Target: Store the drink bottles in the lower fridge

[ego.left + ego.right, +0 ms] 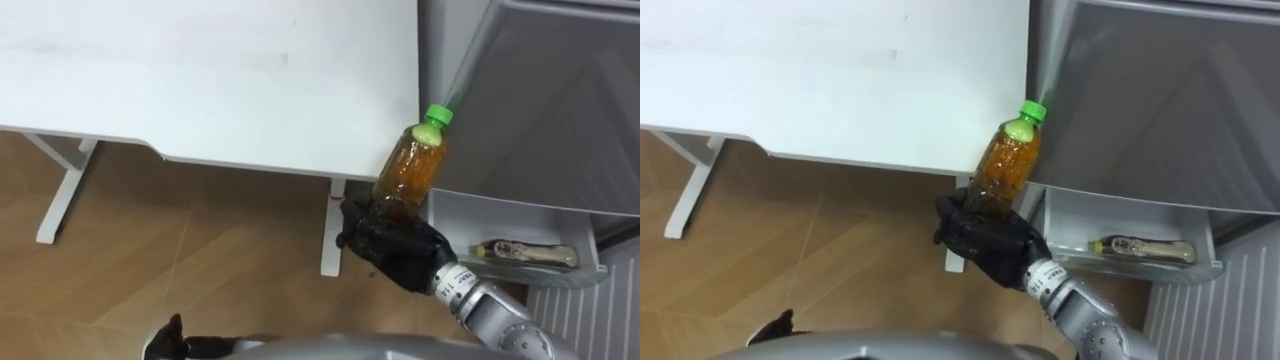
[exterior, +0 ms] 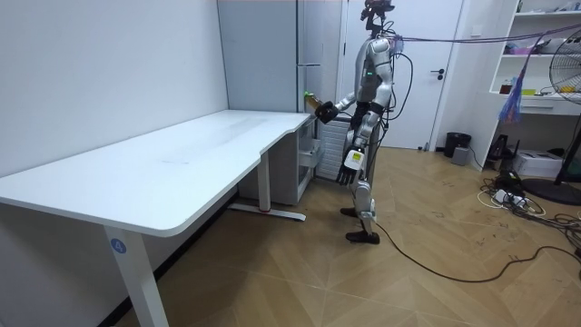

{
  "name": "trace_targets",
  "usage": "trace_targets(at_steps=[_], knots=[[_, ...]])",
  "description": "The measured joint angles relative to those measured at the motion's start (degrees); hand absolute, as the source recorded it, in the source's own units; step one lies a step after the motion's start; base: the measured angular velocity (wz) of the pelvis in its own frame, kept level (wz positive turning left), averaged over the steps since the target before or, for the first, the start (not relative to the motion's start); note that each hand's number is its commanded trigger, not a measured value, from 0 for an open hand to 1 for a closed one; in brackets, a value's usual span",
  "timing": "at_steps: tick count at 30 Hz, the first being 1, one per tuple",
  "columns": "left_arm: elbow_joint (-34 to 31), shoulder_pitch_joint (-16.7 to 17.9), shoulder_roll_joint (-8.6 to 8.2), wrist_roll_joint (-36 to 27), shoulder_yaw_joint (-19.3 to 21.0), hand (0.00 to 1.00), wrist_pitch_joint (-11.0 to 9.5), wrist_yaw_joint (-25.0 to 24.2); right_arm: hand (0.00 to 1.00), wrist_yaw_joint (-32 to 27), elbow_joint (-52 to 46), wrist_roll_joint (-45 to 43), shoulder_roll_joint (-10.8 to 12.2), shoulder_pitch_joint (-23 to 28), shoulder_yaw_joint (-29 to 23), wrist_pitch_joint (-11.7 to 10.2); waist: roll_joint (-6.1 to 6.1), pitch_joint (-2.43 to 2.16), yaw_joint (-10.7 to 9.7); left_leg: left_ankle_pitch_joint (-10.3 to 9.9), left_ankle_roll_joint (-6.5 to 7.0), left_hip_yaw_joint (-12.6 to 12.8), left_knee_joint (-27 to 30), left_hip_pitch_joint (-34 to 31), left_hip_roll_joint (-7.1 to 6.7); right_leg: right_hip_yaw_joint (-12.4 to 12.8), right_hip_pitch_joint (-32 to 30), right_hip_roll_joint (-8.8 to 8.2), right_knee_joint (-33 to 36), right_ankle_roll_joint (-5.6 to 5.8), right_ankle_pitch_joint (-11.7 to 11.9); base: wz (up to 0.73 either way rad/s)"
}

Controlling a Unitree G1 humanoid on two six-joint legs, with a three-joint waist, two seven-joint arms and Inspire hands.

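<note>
A clear bottle (image 1: 410, 170) of amber drink with a green cap is held tilted in my right hand (image 1: 395, 245), whose dark fingers are curled round its lower half. I hold it just off the white table's corner, in front of the grey fridge (image 1: 540, 100). Below the fridge's upper door a white shelf (image 1: 455, 215) of the lower compartment stands out, and another bottle (image 1: 525, 253) lies on its side in it. In the room view I stand at the fridge with the bottle (image 2: 310, 98) held forward, and my left hand (image 2: 350, 167) hangs at my side.
The white table (image 1: 200, 70) fills the upper left, its edge close to the bottle and its white legs (image 1: 60, 195) on the wooden floor. In the room view, shelves, a fan and cables lie off to the right.
</note>
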Motion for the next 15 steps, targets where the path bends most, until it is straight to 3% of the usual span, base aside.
trace_targets(at_steps=[9,15], knots=[[0.0,-0.8,0.68,4.3,-0.5,0.0,0.0,-0.2,1.0,-0.4,2.0,-0.1,0.0,-0.2,0.3,1.2,-1.39,0.22,-1.7,0.0,0.01,0.1,0.5,-0.4,-0.05,0.2,-0.1,-0.07,0.0,0.03,0.0,0.0],[0.2,-0.7,0.67,4.2,-0.8,0.0,0.0,-0.1,1.0,-1.7,4.6,0.2,0.4,-0.2,0.4,1.3,-1.12,0.25,-3.1,0.0,0.01,0.2,0.6,-0.6,-0.05,0.3,-0.3,-0.05,-0.1,0.02,0.1,0.0]])
